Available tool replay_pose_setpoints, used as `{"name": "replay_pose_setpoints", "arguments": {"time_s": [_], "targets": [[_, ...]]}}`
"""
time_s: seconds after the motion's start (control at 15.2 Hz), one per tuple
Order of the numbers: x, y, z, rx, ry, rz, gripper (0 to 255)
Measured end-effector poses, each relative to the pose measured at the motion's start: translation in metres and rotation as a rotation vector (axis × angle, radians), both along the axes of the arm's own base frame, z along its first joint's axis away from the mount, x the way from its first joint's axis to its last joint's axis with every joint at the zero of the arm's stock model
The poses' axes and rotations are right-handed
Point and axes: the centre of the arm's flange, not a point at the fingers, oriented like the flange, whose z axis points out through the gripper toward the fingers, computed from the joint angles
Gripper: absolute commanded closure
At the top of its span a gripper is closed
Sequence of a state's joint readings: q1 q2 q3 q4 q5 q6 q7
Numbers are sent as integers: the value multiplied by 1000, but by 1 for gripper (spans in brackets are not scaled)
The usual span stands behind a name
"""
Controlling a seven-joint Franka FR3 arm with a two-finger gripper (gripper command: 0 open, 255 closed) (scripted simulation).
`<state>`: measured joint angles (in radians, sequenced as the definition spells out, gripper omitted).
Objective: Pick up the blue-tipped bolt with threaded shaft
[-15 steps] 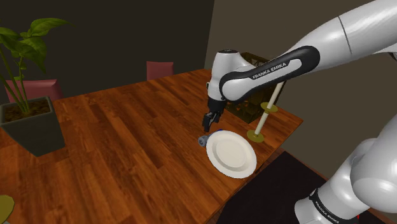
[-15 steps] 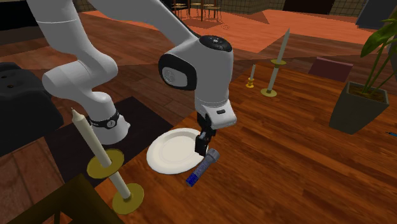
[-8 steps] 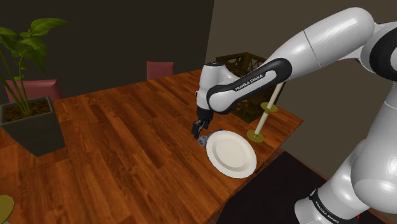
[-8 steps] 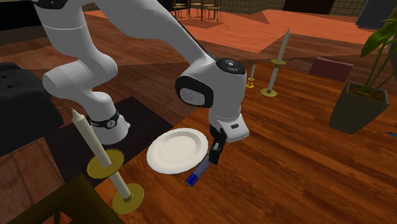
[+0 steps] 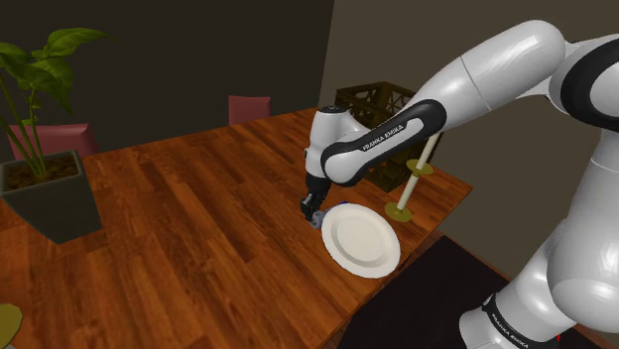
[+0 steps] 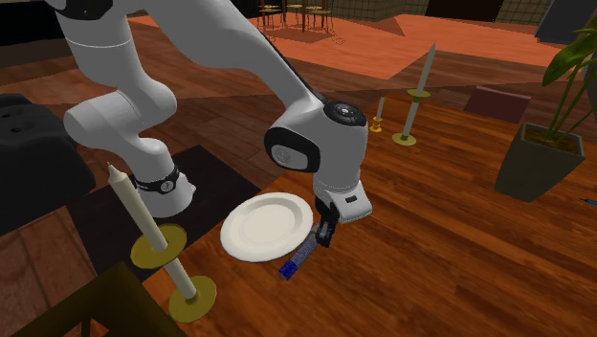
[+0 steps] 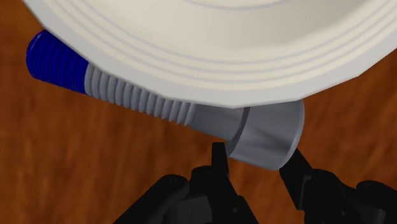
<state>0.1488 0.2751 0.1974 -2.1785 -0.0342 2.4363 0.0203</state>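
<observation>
Where the white plate (image 5: 383, 268) (image 6: 235, 239) (image 7: 210, 63) meets the wooden table (image 5: 198, 228), the bolt (image 5: 317, 218) (image 6: 298, 260) (image 7: 146, 102) lies flat. Its grey threaded shaft is partly tucked under the plate's rim, with the blue tip at the end farthest from the gripper (image 5: 312, 210) (image 6: 325, 235) (image 7: 257, 156). The black gripper hangs low over the bolt's broad grey head, its fingers apart on either side and not visibly clamping it.

Claw (image 7: 257, 153) lower, now astride the bolt (image 7: 159, 107) head

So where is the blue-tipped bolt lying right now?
In the second exterior view the blue-tipped bolt lies on the wooden table at the white plate's right edge, head end under the gripper.
</observation>
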Motion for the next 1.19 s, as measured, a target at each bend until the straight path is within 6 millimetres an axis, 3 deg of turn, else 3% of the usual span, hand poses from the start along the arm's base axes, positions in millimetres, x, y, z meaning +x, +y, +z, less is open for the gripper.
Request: {"name": "replay_pose_setpoints", "arguments": {"time_s": [0.59,1.19], "targets": [[0,0,2,0,0,0,255],[-1,0,46,0,0,0,255]]}}
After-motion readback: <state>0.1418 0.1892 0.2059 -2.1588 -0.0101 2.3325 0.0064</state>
